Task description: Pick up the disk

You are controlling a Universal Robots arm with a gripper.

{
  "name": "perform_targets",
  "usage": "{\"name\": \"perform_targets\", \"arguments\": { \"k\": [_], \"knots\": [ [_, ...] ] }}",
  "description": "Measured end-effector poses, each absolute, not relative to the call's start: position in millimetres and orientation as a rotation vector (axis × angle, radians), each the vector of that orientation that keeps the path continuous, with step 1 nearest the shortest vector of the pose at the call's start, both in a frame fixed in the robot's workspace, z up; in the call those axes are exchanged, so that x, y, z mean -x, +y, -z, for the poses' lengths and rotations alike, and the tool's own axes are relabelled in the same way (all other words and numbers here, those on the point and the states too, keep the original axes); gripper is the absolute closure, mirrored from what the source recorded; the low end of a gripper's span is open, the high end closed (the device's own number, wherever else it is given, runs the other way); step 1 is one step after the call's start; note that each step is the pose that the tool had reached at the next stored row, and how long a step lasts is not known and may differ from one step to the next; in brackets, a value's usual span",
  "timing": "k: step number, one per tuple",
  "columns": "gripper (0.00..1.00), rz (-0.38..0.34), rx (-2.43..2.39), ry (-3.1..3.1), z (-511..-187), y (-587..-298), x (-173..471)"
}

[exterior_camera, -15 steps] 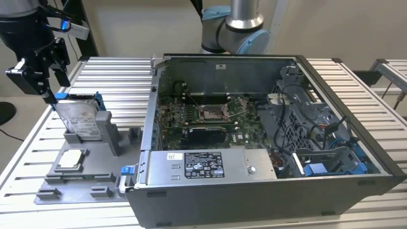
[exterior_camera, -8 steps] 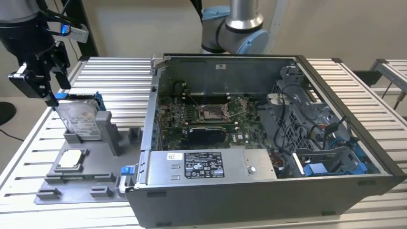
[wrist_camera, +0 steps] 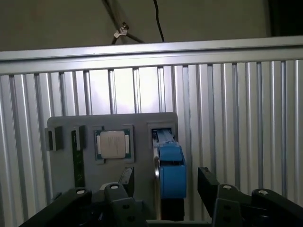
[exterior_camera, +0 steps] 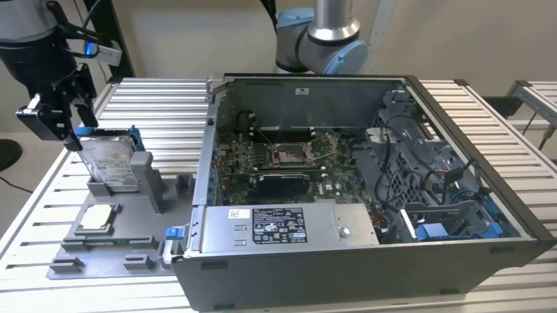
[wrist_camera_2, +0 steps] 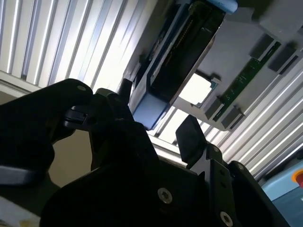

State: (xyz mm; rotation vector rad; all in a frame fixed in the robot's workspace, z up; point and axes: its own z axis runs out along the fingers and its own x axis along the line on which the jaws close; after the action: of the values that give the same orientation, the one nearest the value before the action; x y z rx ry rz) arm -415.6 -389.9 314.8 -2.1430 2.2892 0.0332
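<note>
1. Blue-framed, the disk [exterior_camera: 113, 160] stands on edge in a slot of the grey fixture [exterior_camera: 104, 251] on the tabletop [exterior_camera: 156, 98] — upright, likely so you can reach its top.
2. Your end effector [wrist_camera: 166, 178] is open, straddling the disk's blue end, which it does not grip.
3. A square chip [wrist_camera: 112, 144] lies in the neighbouring pocket.

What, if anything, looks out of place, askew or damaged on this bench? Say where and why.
Nothing stands out. The disk stands on edge in a slot of the grey tray, the chip lies flat in its recess, and the open hand straddles the disk's top. The computer case lies open, with nothing spilled.
</note>
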Motion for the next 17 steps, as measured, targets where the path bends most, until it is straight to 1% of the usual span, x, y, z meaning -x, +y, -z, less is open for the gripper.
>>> {"name": "perform_targets", "arguments": {
  "k": [17],
  "knots": [
    [0.0,-0.06,2.15,2.254,-287.9,-389.9,415.5]
  ]
}}
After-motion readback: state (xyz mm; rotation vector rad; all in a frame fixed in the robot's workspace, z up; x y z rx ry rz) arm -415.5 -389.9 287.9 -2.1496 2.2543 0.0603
